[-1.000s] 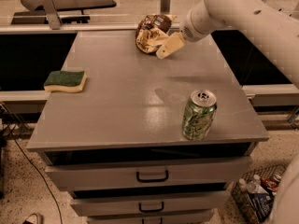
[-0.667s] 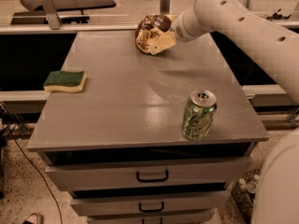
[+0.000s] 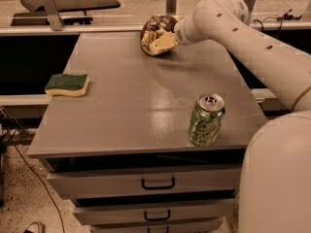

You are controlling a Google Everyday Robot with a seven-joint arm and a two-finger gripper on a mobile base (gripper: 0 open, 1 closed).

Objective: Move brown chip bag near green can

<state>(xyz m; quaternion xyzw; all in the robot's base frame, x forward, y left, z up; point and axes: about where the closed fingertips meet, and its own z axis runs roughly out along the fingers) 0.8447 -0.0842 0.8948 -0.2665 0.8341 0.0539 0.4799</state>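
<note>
The brown chip bag is crumpled, dark brown with cream-yellow edges, and lies at the far edge of the grey table, a little right of centre. My gripper reaches in from the right on the white arm and is pressed against the bag's right front side, partly covering it. The green can stands upright near the table's front right corner, well apart from the bag and the gripper.
A green-topped yellow sponge lies near the table's left edge. Drawers with dark handles sit under the tabletop. My white arm spans the table's right side, and my base stands at the front right.
My gripper has moved left along the far edge and closed in on the chip bag. The bag, the can and the sponge have stayed in place.
</note>
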